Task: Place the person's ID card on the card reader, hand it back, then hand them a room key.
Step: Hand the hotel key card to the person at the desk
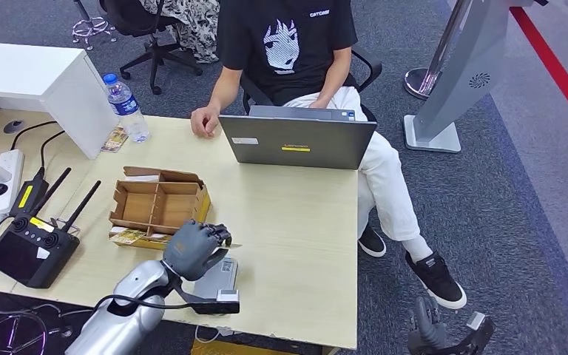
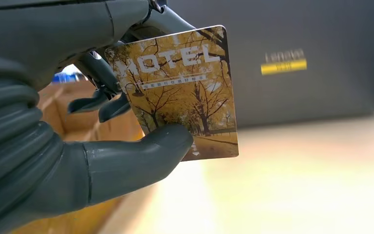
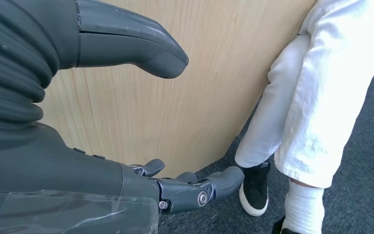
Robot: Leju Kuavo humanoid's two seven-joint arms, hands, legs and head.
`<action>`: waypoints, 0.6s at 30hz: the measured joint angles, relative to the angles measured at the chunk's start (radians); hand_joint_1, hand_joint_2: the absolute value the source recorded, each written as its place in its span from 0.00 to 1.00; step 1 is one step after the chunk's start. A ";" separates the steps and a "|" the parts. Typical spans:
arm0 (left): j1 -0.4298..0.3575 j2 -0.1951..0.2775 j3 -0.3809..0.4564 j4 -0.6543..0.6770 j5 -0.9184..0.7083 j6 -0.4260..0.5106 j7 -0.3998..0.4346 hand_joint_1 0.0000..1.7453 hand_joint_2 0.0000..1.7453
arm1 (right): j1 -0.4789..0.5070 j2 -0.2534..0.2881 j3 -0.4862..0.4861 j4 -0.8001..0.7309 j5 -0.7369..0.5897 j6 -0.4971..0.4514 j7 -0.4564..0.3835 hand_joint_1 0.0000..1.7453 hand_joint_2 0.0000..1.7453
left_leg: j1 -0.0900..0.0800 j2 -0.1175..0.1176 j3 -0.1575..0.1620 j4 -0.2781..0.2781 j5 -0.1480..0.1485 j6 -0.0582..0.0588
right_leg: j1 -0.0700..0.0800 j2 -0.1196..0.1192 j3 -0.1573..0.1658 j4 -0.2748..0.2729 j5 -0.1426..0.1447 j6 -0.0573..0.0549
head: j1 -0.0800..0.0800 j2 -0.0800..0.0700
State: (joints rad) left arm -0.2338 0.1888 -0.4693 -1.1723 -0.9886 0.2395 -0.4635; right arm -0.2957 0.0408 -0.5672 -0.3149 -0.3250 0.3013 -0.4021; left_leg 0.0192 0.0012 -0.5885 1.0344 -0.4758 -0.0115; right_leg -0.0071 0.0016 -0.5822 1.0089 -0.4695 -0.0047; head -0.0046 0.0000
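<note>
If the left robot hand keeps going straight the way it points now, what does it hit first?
Probably the back of the laptop lid: the left robot hand, pinching the hotel key card, faces it across bare table. Depth is uncertain.

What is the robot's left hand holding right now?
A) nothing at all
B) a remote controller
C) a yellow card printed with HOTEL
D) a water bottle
C: in the left wrist view the left hand pinches a yellow hotel card with autumn trees between thumb and fingers, with the laptop behind it.
</note>
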 joint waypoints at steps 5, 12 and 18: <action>-0.075 0.001 0.018 -0.013 -0.028 0.055 0.050 1.00 1.00 | 0.000 0.001 0.000 0.001 0.002 0.000 0.003 0.00 1.00 | 0.000 0.000 0.000 0.000 0.000 0.000 | 0.000 0.000 0.000 0.000 0.000 0.000 | 0.000 0.000; -0.235 0.013 0.110 0.035 -0.075 0.127 0.111 1.00 1.00 | -0.005 0.009 0.001 0.001 0.020 -0.005 0.013 0.00 1.00 | 0.000 0.000 0.000 0.000 0.002 -0.001 | 0.000 0.000 0.000 0.001 0.001 -0.001 | 0.000 0.000; -0.334 0.021 0.170 0.141 -0.114 0.147 0.141 1.00 1.00 | -0.014 0.016 0.004 0.002 0.032 -0.009 0.018 0.00 1.00 | 0.000 0.000 0.000 0.000 0.002 -0.001 | 0.000 0.000 0.000 0.001 0.001 -0.001 | 0.000 0.000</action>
State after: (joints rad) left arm -0.5681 0.2095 -0.2992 -1.0311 -1.1022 0.3863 -0.3225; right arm -0.3092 0.0564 -0.5633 -0.3133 -0.2930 0.2925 -0.3841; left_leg 0.0197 0.0009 -0.5889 1.0343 -0.4736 -0.0124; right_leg -0.0067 0.0014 -0.5825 1.0098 -0.4685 -0.0059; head -0.0046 0.0000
